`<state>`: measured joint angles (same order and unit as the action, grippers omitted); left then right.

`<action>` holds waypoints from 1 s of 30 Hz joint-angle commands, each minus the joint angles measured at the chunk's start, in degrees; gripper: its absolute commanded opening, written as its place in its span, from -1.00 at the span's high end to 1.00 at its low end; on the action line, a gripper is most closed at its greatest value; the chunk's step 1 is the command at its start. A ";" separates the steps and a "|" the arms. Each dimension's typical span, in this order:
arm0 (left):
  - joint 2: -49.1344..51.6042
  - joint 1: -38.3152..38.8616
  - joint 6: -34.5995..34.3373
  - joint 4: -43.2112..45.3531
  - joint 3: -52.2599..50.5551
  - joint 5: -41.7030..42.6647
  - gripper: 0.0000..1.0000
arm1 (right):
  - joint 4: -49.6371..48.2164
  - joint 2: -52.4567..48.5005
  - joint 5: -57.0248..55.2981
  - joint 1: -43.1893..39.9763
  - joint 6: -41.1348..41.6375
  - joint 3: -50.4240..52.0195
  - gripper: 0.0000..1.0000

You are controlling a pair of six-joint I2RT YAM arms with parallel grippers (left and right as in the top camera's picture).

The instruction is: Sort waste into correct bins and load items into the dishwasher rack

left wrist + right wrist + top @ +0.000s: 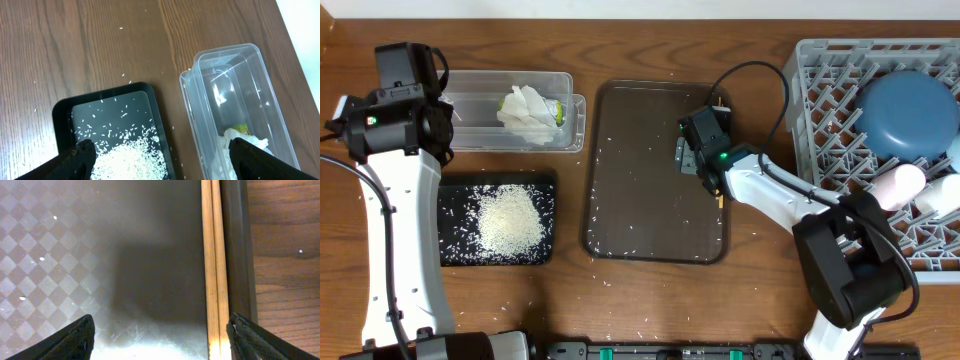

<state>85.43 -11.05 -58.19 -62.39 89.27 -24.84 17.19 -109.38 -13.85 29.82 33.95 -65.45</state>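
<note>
On brown tray (75,255), two chopsticks (213,265)

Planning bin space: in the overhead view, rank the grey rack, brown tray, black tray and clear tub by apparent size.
1. grey rack, though partly out of frame.
2. brown tray.
3. clear tub and black tray look about alike; not ranked.

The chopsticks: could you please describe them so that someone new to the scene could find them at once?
Start at the brown serving tray mid-table. Along its inner wall nearest the grey dishwasher rack lie the chopsticks, side by side. They are the only thin, pale wooden sticks there; the rest is scattered rice grains.
</note>
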 commanded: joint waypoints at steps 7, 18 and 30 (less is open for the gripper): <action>0.31 -0.17 0.52 -0.17 -0.02 -1.36 -0.77 | -1.95 -3.15 -0.92 0.15 1.20 -0.02 -0.73; 0.31 -0.17 0.52 -0.17 -0.02 -1.36 -0.76 | -2.27 -3.23 -0.90 0.15 1.22 -0.02 -0.70; 0.31 -0.20 0.52 -0.17 -0.02 -1.36 -0.77 | -2.69 -4.22 -0.92 0.24 2.47 0.00 -0.62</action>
<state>85.43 -11.05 -58.19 -62.41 89.27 -24.84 14.76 -111.90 -13.98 29.82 35.22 -65.45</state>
